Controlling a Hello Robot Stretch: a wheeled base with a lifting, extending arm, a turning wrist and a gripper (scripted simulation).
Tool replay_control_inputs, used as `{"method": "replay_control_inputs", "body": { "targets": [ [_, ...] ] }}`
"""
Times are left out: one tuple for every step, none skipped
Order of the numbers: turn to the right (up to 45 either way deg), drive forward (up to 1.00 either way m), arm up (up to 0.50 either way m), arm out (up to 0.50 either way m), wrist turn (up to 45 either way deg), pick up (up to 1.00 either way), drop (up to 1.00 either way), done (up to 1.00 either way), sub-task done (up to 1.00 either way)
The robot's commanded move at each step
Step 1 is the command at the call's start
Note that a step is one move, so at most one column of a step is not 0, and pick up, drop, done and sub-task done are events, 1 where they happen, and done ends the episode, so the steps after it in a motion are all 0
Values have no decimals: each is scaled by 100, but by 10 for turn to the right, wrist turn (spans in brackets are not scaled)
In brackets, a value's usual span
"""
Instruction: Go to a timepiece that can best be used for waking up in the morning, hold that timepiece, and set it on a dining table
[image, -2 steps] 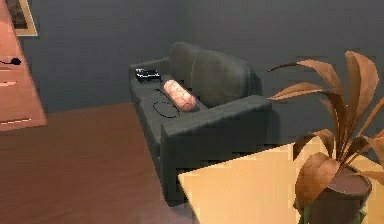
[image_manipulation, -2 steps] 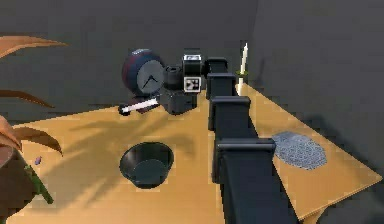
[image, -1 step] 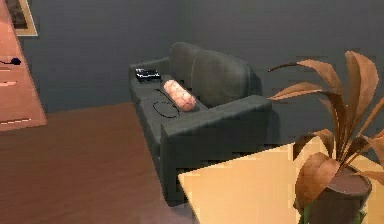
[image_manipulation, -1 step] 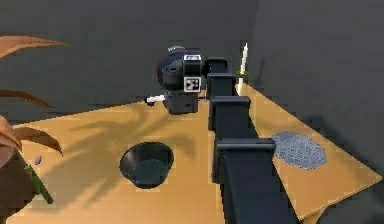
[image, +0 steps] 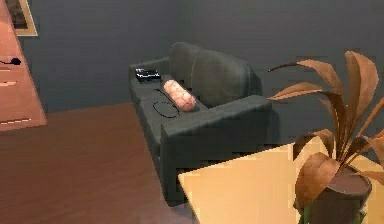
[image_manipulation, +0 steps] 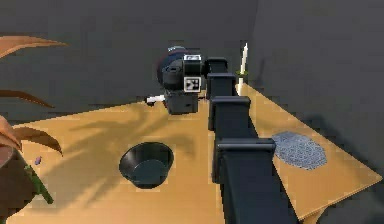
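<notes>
- The arm (image_manipulation: 240, 150) lies out across the tan bench (image_manipulation: 90, 135); the claw (image_manipulation: 172, 82) stands at the bench's far edge, against the dark wall (image_manipulation: 90, 50)
- Claw state: cannot be told; a dark rounded mass merges with its far end and bench top lies behind it, so whether it has hold of anything cannot be told either
- The timepiece is not positively identified; judged most likely to be that dark mass, hence right at the claw; long axis unreadable
- Governing relation: bare bench top lies between the claw and the black bowl (image_manipulation: 148, 163); the grey mat (image_manipulation: 298, 148) lies across the arm from the bowl, the candle (image_manipulation: 243, 55) at the far edge
- Judgement: placement calls for a descent onto that bare patch, clear of the small pale object (image_manipulation: 152, 98) just beside the claw
</notes>
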Motion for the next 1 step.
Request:
{"method": "replay_control_inputs", "body": {
  "targets": [
    [0, 0, 0, 0, 0, 0, 100, 0, 0]
  ]
}}
